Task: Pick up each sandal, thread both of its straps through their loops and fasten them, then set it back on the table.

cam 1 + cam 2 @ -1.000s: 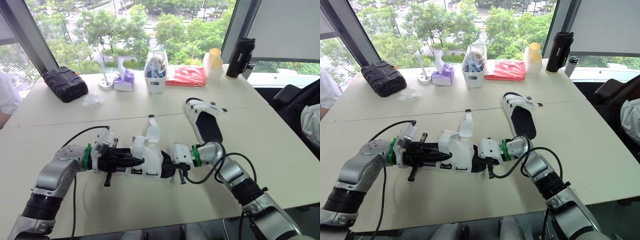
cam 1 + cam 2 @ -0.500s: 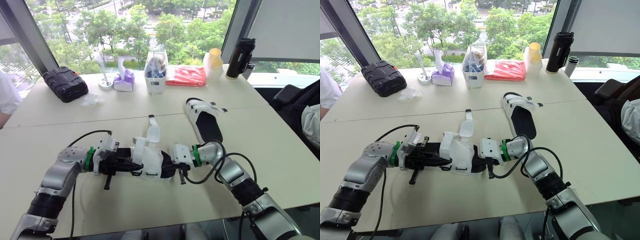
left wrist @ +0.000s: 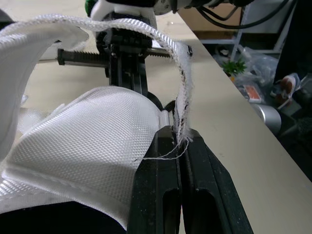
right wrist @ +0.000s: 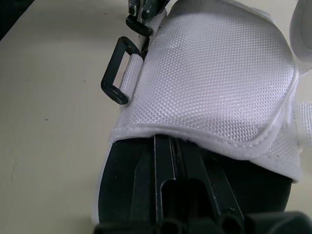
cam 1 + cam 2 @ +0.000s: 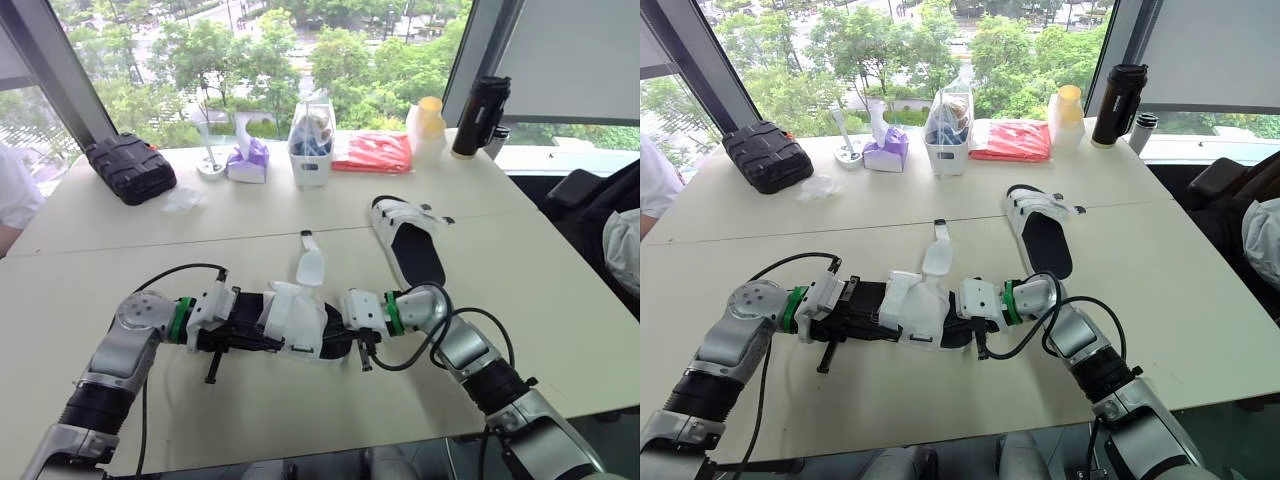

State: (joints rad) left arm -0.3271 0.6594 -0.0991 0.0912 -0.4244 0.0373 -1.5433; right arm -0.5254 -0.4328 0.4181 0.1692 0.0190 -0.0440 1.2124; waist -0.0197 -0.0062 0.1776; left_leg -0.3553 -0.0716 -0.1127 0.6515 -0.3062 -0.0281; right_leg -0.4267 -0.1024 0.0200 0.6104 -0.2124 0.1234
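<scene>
Right now the near sandal point(image 5: 300, 320) lies on its sole across the front of the bench point(image 5: 520, 290), between the two arms. L fingers point(image 3: 179, 146) come in from the heel end. They are pinched fully together on the frayed edge of one white strap point(image 3: 170, 53), which arches up and over from the fingertips. The woven white upper sits just beside them.

R fingers point(image 4: 178, 156) come in from the toe end and lie along the black footbed. They are pressed together w/ no gap showing. Their tips are tucked under the white flap, so can't tell what, if anything, they pinch. A black plastic loop point(image 4: 119, 73) hangs off the flap's edge w/ nothing threaded through it.

The other strap point(image 5: 310, 265) lies flat on the bench and points away toward the window, unfastened.

The second sandal point(image 5: 412, 245) sits upright farther back and to the right, apart from both arms, w/ its white straps lying across the toe end.

Along the window edge are a black case point(image 5: 130, 165), tissue box point(image 5: 248, 160), clear tub point(image 5: 310, 140), red packet point(image 5: 372, 152), yellow cup point(image 5: 428, 120) and black bottle point(image 5: 480, 115). A person's white sleeve point(image 5: 12, 190) shows at far left.
</scene>
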